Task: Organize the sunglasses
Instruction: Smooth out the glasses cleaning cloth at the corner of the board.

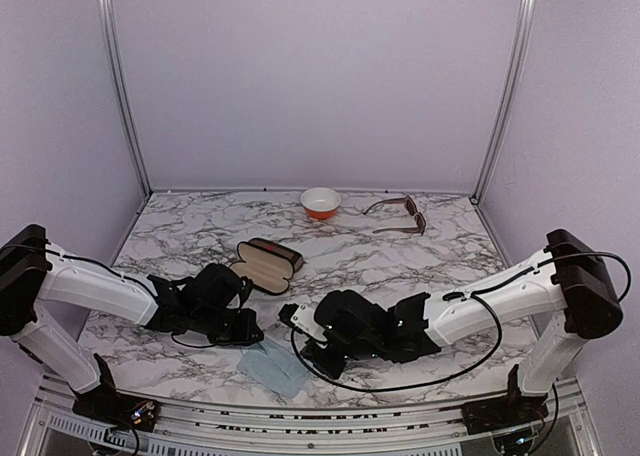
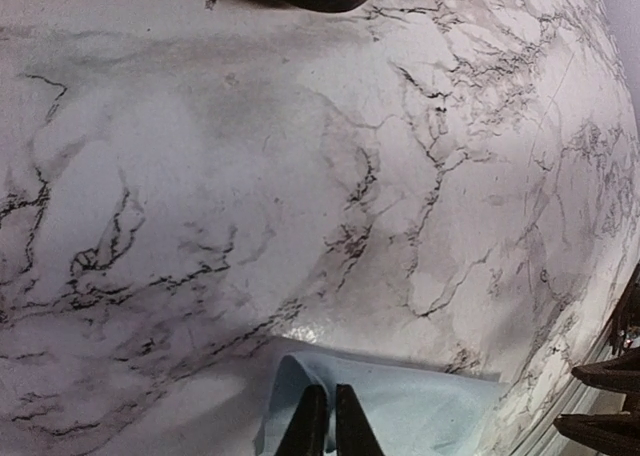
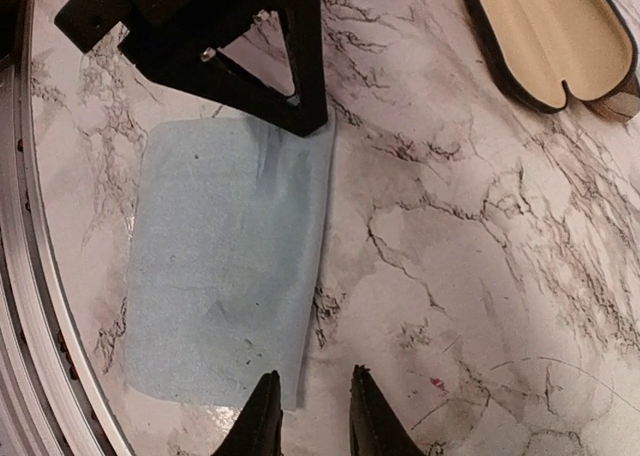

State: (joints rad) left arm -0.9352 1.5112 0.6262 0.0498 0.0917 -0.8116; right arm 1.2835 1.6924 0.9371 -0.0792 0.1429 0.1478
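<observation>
Blue cloth (image 1: 275,369) at near table (image 1: 450,266) edge, left gripper (image 1: 255,338) on its corner, brown sunglasses (image 1: 400,216) at far right corner, left wrist, fingers (image 2: 312,422) shut on cloth, right wrist, right gripper (image 3: 313,378) narrowly parted, empty, at cloth edge.

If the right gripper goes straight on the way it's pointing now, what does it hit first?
Probably the blue cloth: the right gripper straddles its corner, one finger over cloth, the other over bare marble table. Its height above them is unclear.
</observation>
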